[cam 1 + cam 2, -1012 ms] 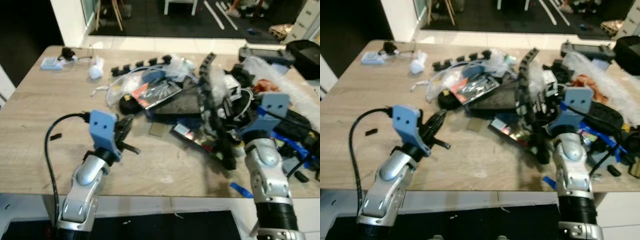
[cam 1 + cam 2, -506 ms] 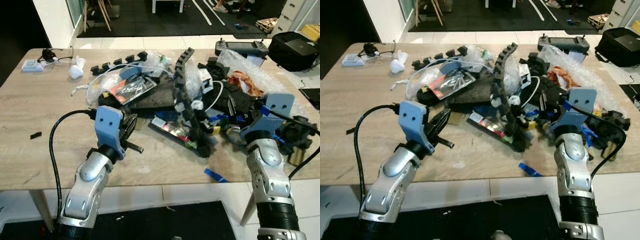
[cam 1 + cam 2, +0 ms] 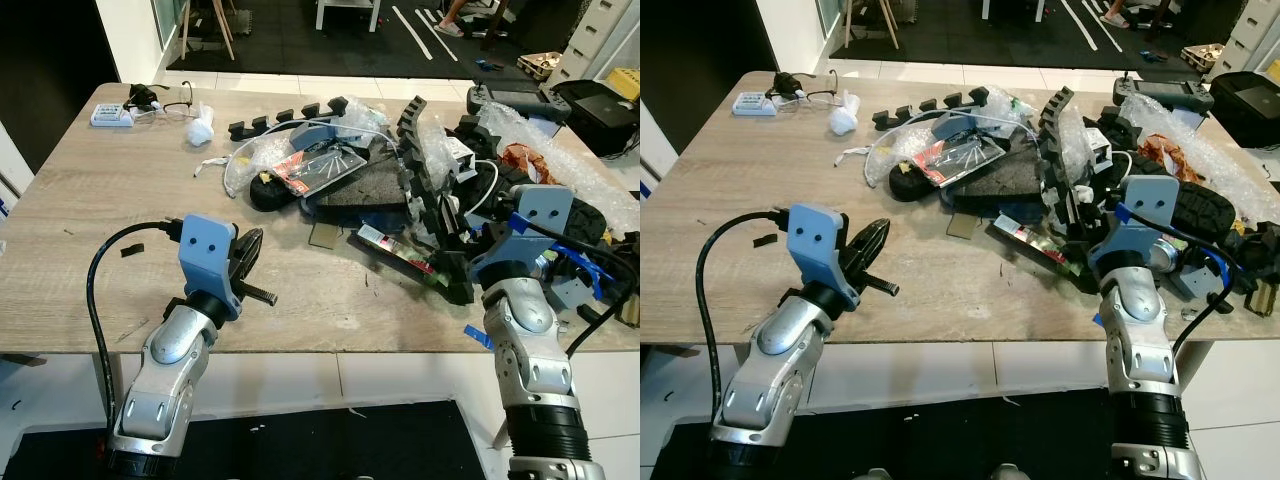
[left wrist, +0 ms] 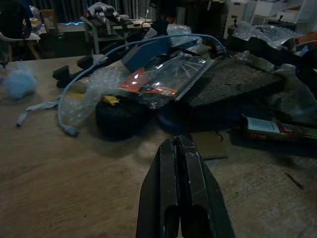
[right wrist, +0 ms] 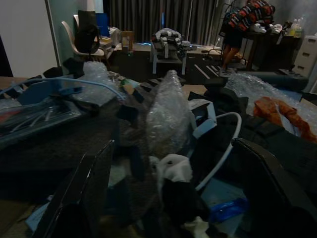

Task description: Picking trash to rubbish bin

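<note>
A heap of trash covers the wooden table (image 3: 90, 220): a black cable chain (image 3: 420, 190), a clear bag with a red card (image 3: 315, 170), a dark foam slab (image 3: 365, 195), a shiny wrapper (image 3: 395, 250), a small cardboard square (image 3: 322, 234) and bubble wrap (image 3: 560, 165). My left gripper (image 4: 177, 148) is shut and holds nothing, hovering low over bare wood short of the black roll (image 4: 121, 116) and the bag. My right gripper (image 5: 173, 198) stands wide open at the heap's near right side, facing a bubble-wrap bundle (image 5: 168, 116) and a white cable (image 5: 225, 148).
A white tissue ball (image 3: 203, 133), glasses (image 3: 175, 98) and a small white box (image 3: 110, 116) lie at the far left. A controller (image 3: 505, 98) and a black bag (image 3: 600, 100) are at the far right. A blue tape scrap (image 3: 477, 335) lies at the near edge. A person (image 5: 245, 20) bends over in the background.
The head camera has swung and shifted, so the whole table slides in view. Both arms have shifted a little, and no item in the heap has moved.
</note>
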### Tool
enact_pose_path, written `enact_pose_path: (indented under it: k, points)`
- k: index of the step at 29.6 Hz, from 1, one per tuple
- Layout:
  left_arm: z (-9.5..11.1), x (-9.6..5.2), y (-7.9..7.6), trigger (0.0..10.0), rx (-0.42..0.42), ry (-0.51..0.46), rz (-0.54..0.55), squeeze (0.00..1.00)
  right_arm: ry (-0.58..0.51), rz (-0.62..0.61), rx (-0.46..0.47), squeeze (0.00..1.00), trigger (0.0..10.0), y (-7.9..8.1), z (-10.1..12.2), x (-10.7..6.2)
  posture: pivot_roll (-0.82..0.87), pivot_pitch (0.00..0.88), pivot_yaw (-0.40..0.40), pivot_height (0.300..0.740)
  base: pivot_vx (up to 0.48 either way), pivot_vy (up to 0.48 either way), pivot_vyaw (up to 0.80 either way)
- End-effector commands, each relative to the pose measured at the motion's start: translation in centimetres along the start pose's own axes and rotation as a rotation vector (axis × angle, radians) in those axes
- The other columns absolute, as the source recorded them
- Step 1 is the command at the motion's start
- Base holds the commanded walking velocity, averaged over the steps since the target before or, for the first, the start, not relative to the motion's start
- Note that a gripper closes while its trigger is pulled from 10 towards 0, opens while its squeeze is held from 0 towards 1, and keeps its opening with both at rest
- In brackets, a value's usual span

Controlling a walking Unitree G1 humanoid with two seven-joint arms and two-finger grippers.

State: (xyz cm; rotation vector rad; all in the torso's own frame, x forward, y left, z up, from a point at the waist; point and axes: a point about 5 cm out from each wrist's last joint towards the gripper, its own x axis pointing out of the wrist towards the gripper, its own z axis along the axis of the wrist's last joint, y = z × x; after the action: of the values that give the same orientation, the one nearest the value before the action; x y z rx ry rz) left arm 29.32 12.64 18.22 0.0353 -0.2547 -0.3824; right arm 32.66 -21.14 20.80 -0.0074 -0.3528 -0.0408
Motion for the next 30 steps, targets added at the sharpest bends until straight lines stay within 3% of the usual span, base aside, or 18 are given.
enact_pose_path:
  k: [1,2,10,12,13,14,22,30]
  points:
    - [-0.1,-0.1,-0.5,10.0,-0.001,-0.002,-0.032,0.00,0.010,-0.012,0.015,0.88,10.0,-0.7,-0.2,0.0,-0.01,0.158,-0.032,0.740,0.000,0.000,0.00]
    - [0.0,-0.1,-0.9,10.0,-0.011,-0.012,-0.069,0.00,0.009,0.038,0.023,1.00,10.0,-0.7,-0.1,0.2,-0.01,0.157,-0.031,0.740,0.000,0.000,0.00]
    - [0.2,0.1,-1.2,10.0,-0.032,-0.031,-0.112,0.00,0.042,0.088,0.034,1.00,10.0,-0.9,-0.5,0.9,-0.01,0.155,-0.030,0.740,0.000,0.000,0.00]
    - [0.4,0.5,-1.4,10.0,-0.022,-0.038,-0.131,0.00,0.090,0.120,0.080,1.00,10.0,-0.9,-1.3,1.2,0.00,0.153,-0.028,0.740,0.000,0.000,0.00]
    - [0.6,0.7,-1.5,10.0,-0.015,-0.042,-0.148,0.00,0.114,0.132,0.111,0.69,10.0,-0.9,-1.8,1.4,0.00,0.153,-0.028,0.740,0.000,0.000,0.00]
    - [0.7,0.8,-1.7,10.0,-0.009,-0.047,-0.162,0.00,0.131,0.144,0.147,0.00,10.0,-0.8,-2.1,1.5,0.00,0.154,-0.024,0.740,0.000,0.000,0.00]
    - [1.1,0.9,-2.8,10.0,-0.035,-0.057,-0.259,0.00,0.194,0.164,0.150,0.00,10.0,-0.9,-3.4,2.0,0.01,0.171,-0.019,0.740,0.000,0.000,0.00]
    - [1.0,0.9,-2.7,10.0,-0.017,-0.056,-0.249,0.00,0.252,0.204,0.161,0.00,10.0,-0.8,-4.5,2.7,0.01,0.179,-0.016,0.740,0.000,0.000,0.00]
